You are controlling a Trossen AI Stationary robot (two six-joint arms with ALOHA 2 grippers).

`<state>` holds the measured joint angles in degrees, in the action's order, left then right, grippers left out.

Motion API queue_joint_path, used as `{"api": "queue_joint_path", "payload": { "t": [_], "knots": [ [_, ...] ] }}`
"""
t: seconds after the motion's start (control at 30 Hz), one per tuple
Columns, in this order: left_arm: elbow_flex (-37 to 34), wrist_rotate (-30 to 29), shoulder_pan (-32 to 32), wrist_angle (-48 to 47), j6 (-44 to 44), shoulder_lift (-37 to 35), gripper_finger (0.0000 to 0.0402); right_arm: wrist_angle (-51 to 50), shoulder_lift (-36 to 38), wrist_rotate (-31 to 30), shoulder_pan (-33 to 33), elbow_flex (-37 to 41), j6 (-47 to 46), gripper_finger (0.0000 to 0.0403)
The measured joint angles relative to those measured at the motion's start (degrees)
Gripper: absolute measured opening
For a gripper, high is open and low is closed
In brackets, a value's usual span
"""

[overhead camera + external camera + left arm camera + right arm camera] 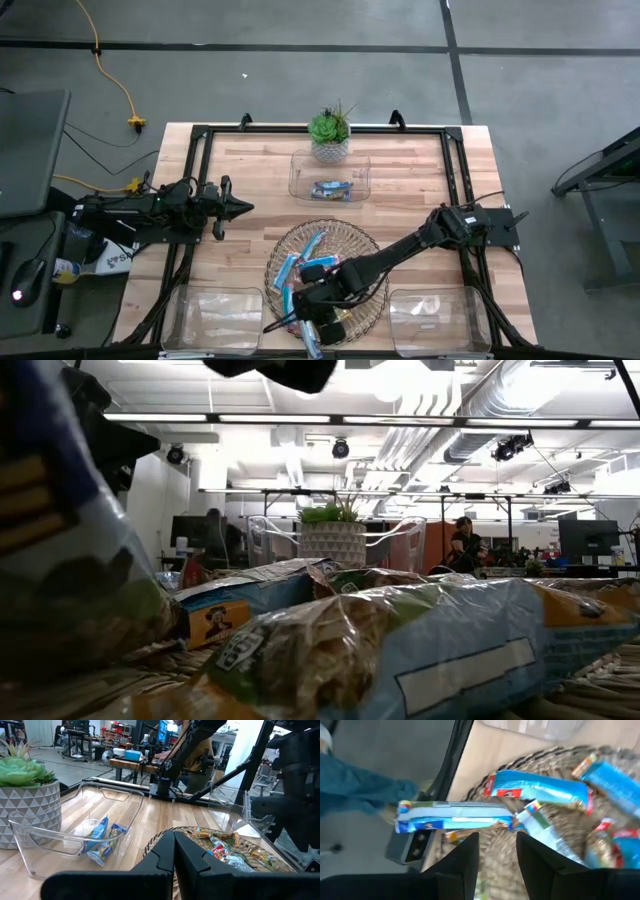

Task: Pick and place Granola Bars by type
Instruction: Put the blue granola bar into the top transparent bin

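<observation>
while the right gripper [300, 308] hangs over the near left part of the wicker tray [368, 243], the step in hand looks like picking a bar out of the pile. its wrist view shows the two fingers [462, 857] standing a little apart with only tray weave between them, so it holds nothing. a silvery-blue bar [455, 816] lies just beyond the fingertips, resting across the tray's rim and partly past it.

the next move, as i judge it, calls for bringing the fingers down astride one bar alone, since the bars lie touching and overlapping and a neighbour could lift with it; the bar on the rim could also tip off the tray if nudged.

the granola bars [303, 266] mostly lie heaped in the tray, bright blue ones among them. the far clear bin [300, 170], just in front of the potted plant [330, 132], holds a few blue bars. the near left bin [185, 310] and near right bin [425, 312] show no bars.

the left gripper [240, 207] waits at the table's left side, fingers pressed together, holding nothing.
</observation>
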<state>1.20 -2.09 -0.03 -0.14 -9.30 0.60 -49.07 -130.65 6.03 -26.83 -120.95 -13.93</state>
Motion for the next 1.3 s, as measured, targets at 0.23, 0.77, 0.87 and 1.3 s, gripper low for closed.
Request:
{"api": "queue_joint_path", "payload": {
  "t": [0.23,0.77,0.87,1.3],
  "knots": [
    [0.0,0.0,0.0,0.0,0.0,0.0,0.0001,-3.7,0.0,0.7,-1.9,0.0,14.5,0.012],
    [0.0,0.0,0.0,0.0,0.0,0.0,0.0001,7.7,-0.4,-6.6,-3.7,0.0,4.1,0.0124],
    [0.0,0.0,0.0,0.0,0.0,0.0,0.0001,7.7,-0.4,-8.2,-3.6,0.0,-6.0,0.0124],
    [0.0,0.0,0.0,0.0,0.0,0.0,0.0001,7.8,-0.4,-6.5,-3.7,0.0,-39.0,0.0124]
  ]
}}
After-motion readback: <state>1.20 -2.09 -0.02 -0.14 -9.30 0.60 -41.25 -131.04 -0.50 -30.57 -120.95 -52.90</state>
